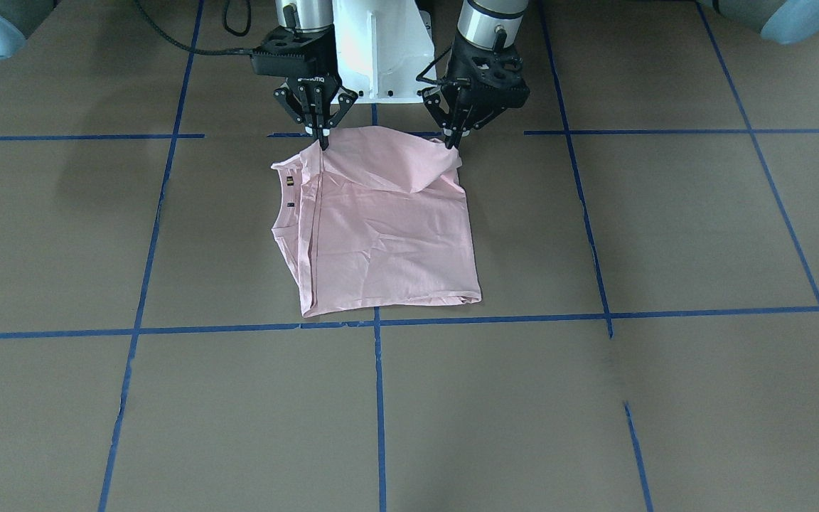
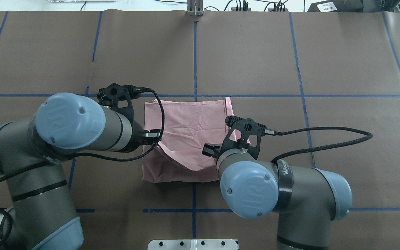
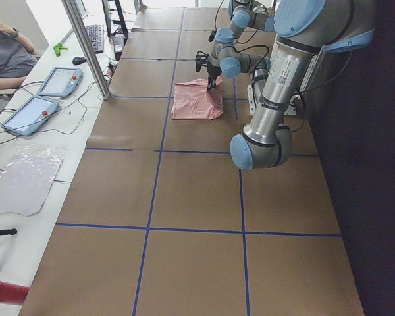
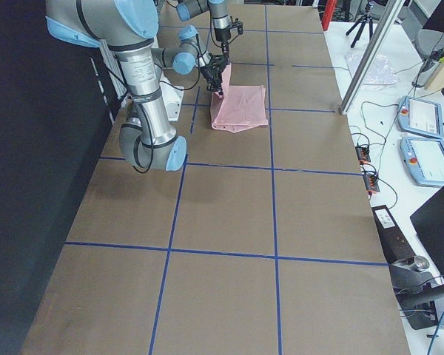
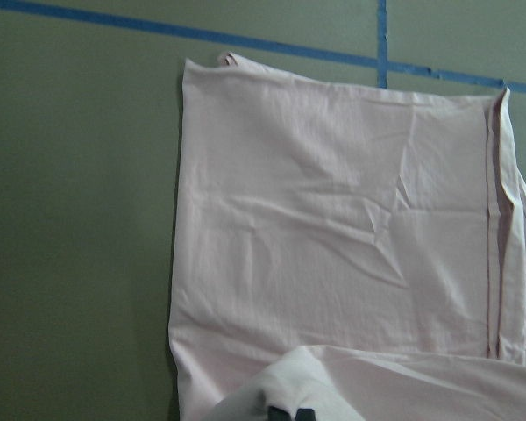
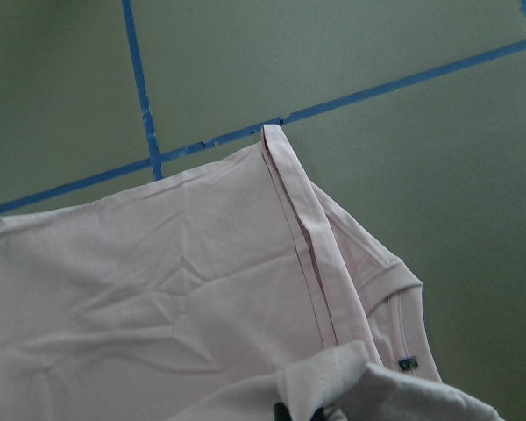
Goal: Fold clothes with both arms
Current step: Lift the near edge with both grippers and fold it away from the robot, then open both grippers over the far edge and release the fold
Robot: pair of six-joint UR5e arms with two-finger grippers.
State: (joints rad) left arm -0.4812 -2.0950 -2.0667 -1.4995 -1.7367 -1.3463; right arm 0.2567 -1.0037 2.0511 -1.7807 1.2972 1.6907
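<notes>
Pale pink cotton is pinched in both sets of fingers. Taking twelve o'clock as straight away from the robot across the table [image 1: 665, 227], the left fingers [image 1: 455, 140] are closed tight on the T-shirt [image 1: 388, 235] at its near corner, toward seven o'clock. The right fingers [image 1: 323, 142] are closed just as tight on the near corner toward five o'clock, on the side where the collar [image 1: 283, 199] lies. Neither arm is nearer than the other, since each has its own end of the same near edge. That edge is raised off the table and the cloth sags in a shallow curve between the two grips, while a lower layer stays flat beneath it. From both sets of fingers the rest of the T-shirt lies at twelve o'clock. It is a partly folded, roughly square slab, plain side up with light creases. A doubled seam runs six to twelve along its three o'clock side, with the collar and a small dark tag showing just outside that seam. The far edge rests flat, just short of the blue tape line [image 1: 523, 318] that crosses from nine to three. The next move looks like carrying the held edge toward twelve o'clock and laying it on that far edge. Both grips would need to travel level and together, or the sag between them could drag and skew the fold. No container shows in any view.
</notes>
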